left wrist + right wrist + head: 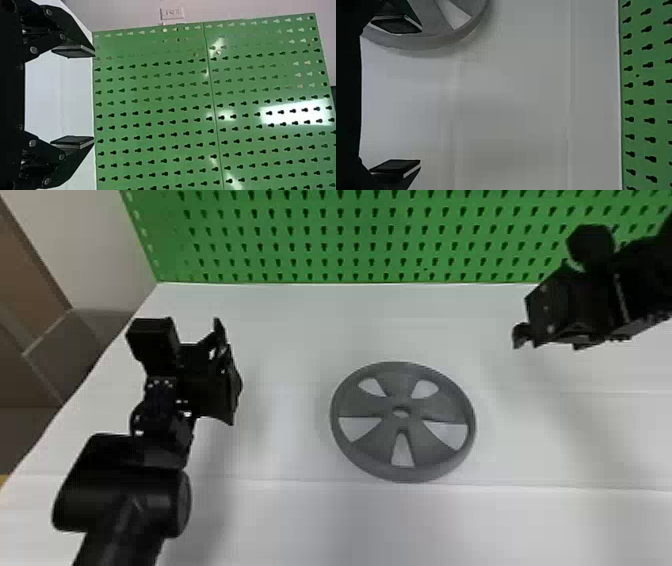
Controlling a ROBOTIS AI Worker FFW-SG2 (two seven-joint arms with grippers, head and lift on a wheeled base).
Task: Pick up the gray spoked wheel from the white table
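- Gray spoked wheel point(400, 396) lay flat on the white bench point(300, 522).
- Left gripper point(230, 376) hung to the wheel's left, fingers spread.
- Right gripper point(550, 341) hung right of the wheel and farther back, fingers spread.
- Green pegboard point(325, 237) stood behind the wheel.

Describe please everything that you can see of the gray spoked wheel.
The gray spoked wheel is round and plain gray, probably molded plastic. Five broad spokes run from a center with a small hole to a raised rim; the white table shows through five openings between them. It looks whole and lies flat on the table, between the left gripper and the right gripper, which is also farther back. Only the table touches it.
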